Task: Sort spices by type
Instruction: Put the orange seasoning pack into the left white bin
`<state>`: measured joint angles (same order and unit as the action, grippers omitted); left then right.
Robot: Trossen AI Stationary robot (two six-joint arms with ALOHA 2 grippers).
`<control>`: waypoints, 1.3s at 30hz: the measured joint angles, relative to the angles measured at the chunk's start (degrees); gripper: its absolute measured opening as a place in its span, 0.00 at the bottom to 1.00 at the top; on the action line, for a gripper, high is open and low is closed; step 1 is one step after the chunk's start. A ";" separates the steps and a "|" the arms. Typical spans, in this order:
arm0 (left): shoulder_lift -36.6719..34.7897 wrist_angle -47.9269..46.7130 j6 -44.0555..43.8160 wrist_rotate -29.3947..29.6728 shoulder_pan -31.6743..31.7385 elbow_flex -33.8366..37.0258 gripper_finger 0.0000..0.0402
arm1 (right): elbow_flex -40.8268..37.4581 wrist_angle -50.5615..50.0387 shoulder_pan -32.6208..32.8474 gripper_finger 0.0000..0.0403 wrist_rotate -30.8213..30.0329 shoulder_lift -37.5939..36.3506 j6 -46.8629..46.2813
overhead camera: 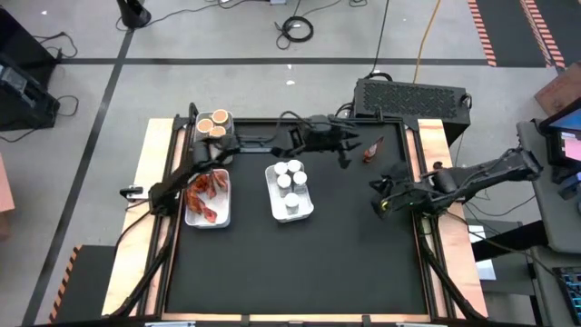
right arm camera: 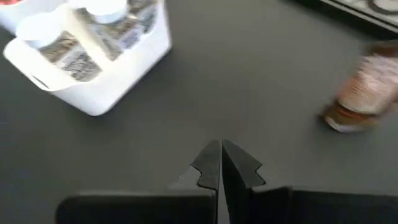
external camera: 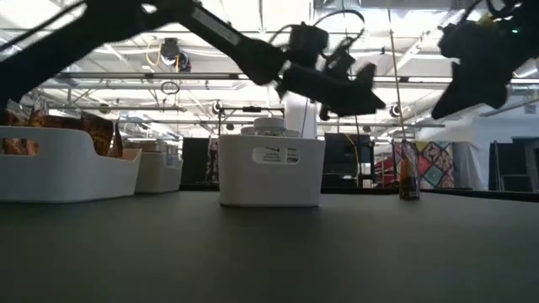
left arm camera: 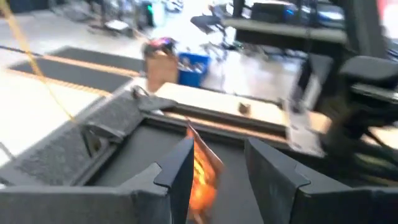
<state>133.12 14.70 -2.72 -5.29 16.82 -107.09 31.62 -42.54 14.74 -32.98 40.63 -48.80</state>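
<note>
One reddish-brown crinkly packet (overhead camera: 370, 151) stands alone on the black mat near the far right, upright on its lower end (external camera: 408, 192). My left gripper (overhead camera: 348, 156) hangs open in the air just left of it and above it (external camera: 362, 91). In the left wrist view the packet (left arm camera: 203, 177) shows ahead, beyond the gap between the fingers. My right gripper (overhead camera: 378, 196) is shut and empty above the mat at the right; its wrist view shows the shut fingertips (right arm camera: 221, 163) and the packet (right arm camera: 364, 87) farther off.
Three white trays stand on the mat's left half: one with yellow-orange-topped tubs (overhead camera: 216, 124) at the far left, one with reddish packets (overhead camera: 208, 197) nearer, one with white-capped jars (overhead camera: 290, 189) at the middle. The near half of the mat (overhead camera: 300, 272) lies bare.
</note>
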 joint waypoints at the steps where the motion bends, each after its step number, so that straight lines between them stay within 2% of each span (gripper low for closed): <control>1: 1.92 1.26 0.00 1.81 -0.23 -1.65 0.36 | 0.00 -2.13 0.00 0.00 -0.19 -1.45 -1.17; 5: 9.59 3.76 -0.02 4.12 -0.79 -10.37 0.36 | 0.00 -8.12 0.00 0.00 -0.11 -5.90 -4.20; 9: 15.63 1.48 -1.21 5.51 -1.14 -19.30 0.36 | 0.00 -10.50 0.00 0.00 0.77 -8.66 -4.57; 16: 21.37 -3.59 -1.37 9.12 -1.97 -28.08 0.36 | 0.00 -11.15 -0.04 0.00 4.38 -10.83 -2.13; 18: 21.89 -1.33 -1.44 9.38 -2.31 -27.73 0.36 | 0.00 -11.17 -0.02 0.00 4.79 -11.11 -1.08; 35: 23.48 -5.31 3.08 13.22 -4.11 -27.95 0.36 | 0.00 -10.49 -0.02 0.00 4.80 -11.28 -0.11; 39: 23.87 -5.27 3.04 15.99 -3.98 -27.95 0.36 | 0.00 -9.42 0.00 0.00 4.79 -11.28 -0.02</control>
<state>156.99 9.43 0.32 10.71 12.84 -135.04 31.62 -51.97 14.74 -28.18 29.34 -48.82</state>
